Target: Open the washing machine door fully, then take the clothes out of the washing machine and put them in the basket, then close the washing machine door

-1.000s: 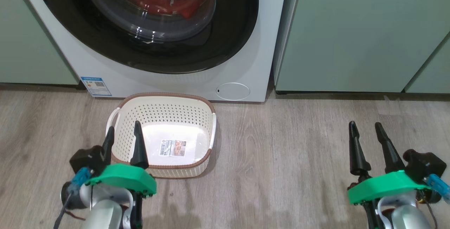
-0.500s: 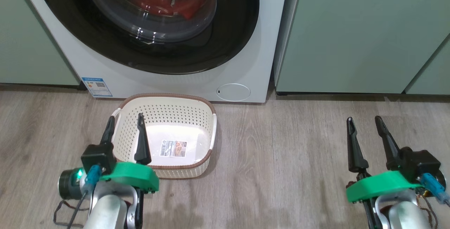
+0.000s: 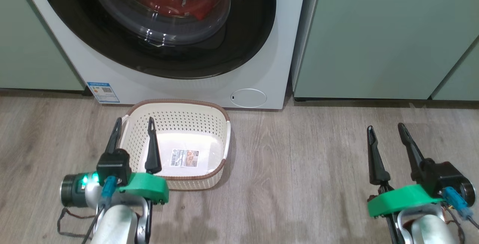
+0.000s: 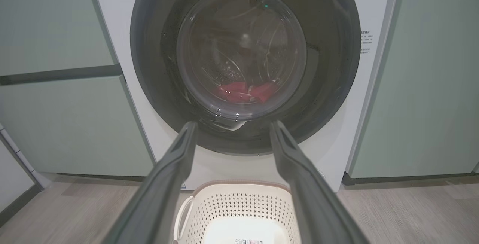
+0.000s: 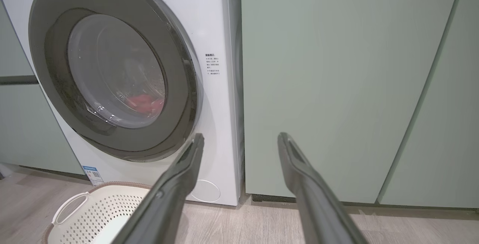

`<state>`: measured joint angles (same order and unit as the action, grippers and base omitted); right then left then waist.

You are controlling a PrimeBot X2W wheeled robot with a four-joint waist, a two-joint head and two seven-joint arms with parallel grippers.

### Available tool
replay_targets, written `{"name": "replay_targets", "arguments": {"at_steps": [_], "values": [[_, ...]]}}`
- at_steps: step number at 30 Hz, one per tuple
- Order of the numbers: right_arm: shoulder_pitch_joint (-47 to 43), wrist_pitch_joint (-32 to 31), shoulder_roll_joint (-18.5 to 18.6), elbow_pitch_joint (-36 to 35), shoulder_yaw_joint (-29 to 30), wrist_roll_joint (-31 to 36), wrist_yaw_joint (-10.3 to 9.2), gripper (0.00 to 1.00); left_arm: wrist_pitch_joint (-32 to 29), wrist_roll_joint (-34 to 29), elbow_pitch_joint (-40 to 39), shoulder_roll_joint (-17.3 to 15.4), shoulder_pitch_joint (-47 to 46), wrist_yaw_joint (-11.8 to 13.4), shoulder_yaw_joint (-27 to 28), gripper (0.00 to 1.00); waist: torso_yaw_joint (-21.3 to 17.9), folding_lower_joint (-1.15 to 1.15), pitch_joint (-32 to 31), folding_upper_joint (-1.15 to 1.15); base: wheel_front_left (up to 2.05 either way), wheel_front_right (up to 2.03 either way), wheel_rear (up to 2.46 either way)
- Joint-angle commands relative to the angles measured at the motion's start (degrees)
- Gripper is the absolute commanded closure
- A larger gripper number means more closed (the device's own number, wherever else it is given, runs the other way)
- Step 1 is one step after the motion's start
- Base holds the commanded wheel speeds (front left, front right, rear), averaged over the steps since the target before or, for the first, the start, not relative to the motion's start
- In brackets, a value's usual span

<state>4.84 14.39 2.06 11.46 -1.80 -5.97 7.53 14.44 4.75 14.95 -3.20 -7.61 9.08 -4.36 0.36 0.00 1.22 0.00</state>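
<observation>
We see washing machine door (image 3: 243,42) shut w/ clothes (image 3: 176,2) behind its glass; basket (image 3: 179,102) on floor (image 3: 299,161) just in front of washing machine (image 3: 277,75). Both sets of jaws spread wide & empty: left gripper (image 3: 134,120) by basket's left rim, right gripper (image 3: 385,126) over floor.

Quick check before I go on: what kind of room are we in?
Likely a home laundry nook: a white front-loading washing machine between pale green cabinets, a perforated basket on wood-look floor.
</observation>
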Motion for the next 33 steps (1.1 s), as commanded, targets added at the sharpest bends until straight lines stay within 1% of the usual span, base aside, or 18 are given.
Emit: {"name": "replay_targets", "arguments": {"at_steps": [1,12,26,27,29,30,31,33], "values": [[2.90,0.61,0.82,-1.35,-1.53,0.83,-0.04,0.00,0.56,-0.80,-1.20,-0.25,-3.20,-0.24,2.26,0.00,0.02,0.00,-0.03,0.00,0.00,0.00,0.00],[2.53,0.61,0.82,1.04,-1.44,-1.20,-0.04,0.00,0.56,0.90,2.14,0.23,-3.59,-2.12,3.79,0.00,-0.05,0.00,0.11,0.00,0.00,0.00,0.00],[2.91,0.61,0.82,1.32,-1.66,-2.51,-0.04,0.00,0.56,1.57,3.47,0.31,-3.94,-2.65,3.83,0.00,-0.11,0.00,0.27,0.00,0.00,0.00,0.00],[3.05,0.61,0.82,1.53,-1.63,-3.22,-0.04,0.12,0.56,1.73,3.43,0.31,-3.88,-2.67,3.73,0.00,-0.11,0.00,0.34,0.00,0.00,0.00,0.00],[3.75,0.61,0.82,2.18,-1.49,-5.07,-0.04,0.52,0.56,2.24,3.41,0.32,-3.89,-2.90,3.54,0.00,-0.08,0.00,0.53,0.00,0.00,0.00,0.00],[4.27,0.61,0.82,2.50,-1.27,-6.45,-0.04,0.65,0.56,2.40,3.49,0.32,-3.90,-3.07,3.47,0.00,-0.07,0.00,0.65,0.00,0.00,0.00,0.00],[4.89,0.61,0.82,2.88,-1.15,-7.96,-0.04,1.00,0.56,2.53,3.58,0.32,-3.91,-3.24,3.46,0.00,-0.06,0.00,0.81,0.00,0.00,0.00,0.00],[6.33,0.61,0.82,3.83,-0.54,-10.98,-0.04,1.00,0.56,2.67,3.70,0.32,-3.87,-3.46,3.32,0.00,0.04,0.00,1.25,0.00,0.00,0.00,0.00]]}}
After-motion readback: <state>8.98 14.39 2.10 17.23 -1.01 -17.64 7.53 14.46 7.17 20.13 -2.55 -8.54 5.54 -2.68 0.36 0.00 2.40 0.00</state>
